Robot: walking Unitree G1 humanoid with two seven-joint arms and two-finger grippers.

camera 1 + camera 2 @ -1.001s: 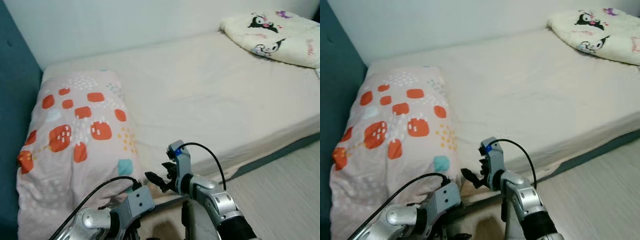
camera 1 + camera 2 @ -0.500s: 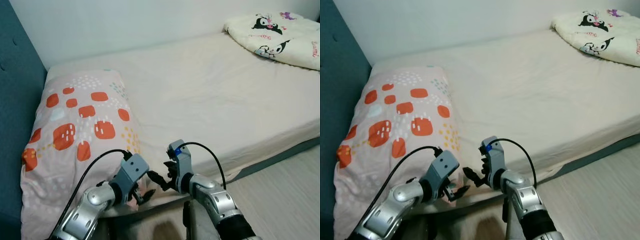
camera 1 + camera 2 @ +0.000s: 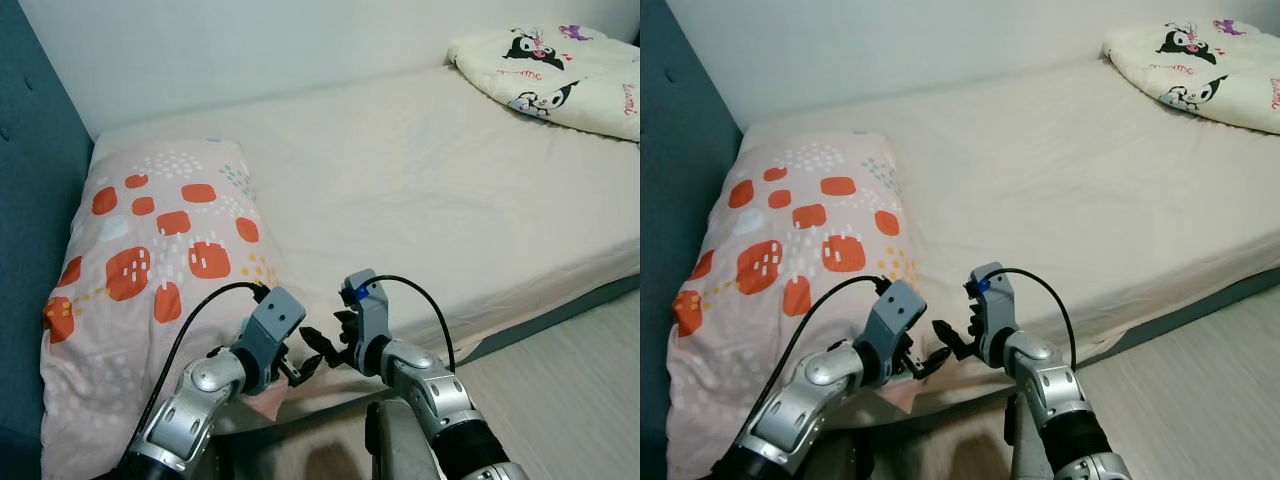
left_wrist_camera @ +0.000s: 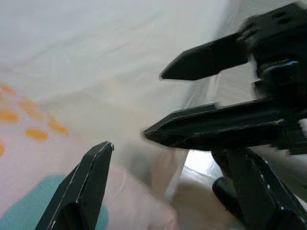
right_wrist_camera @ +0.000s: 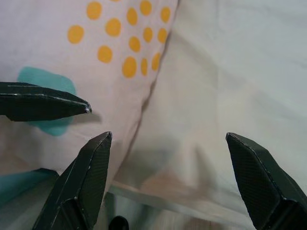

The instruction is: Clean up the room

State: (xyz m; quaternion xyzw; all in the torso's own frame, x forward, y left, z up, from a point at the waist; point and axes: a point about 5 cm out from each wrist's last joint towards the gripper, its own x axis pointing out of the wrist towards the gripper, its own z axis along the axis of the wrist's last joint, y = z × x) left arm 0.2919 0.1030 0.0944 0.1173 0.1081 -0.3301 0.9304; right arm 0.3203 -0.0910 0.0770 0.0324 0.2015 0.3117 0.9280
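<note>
1. A bed [image 3: 420, 190] with a cream sheet takes up most of the head views, set against a white wall [image 3: 250, 45] and a teal padded headboard [image 3: 30, 200] on the robot's left.
2. A pink pillow [image 3: 150, 260], printed with orange blocks, yellow dots and teal patches, lies at the headboard end of the bed, its near corner hanging toward the bed's front edge.
3. A folded cream blanket [image 3: 555, 70] with black-and-white cartoon figures sits at the far right end of the bed, well apart from the pillow.
4. The left claw [image 3: 300, 368] is raised at the pillow's near corner, its fingers spread with nothing between them; the left wrist view shows pillow fabric just beyond the tips.
5. The right claw [image 3: 318, 345] points toward the left claw, tips close together at the bed's front edge; its fingers are also spread, holding nothing, with the pillow's edge and the sheet behind them in the right wrist view.
6. Pale wood-look floor [image 3: 570, 390] shows at the lower right, beside the bed's dark base.
</note>
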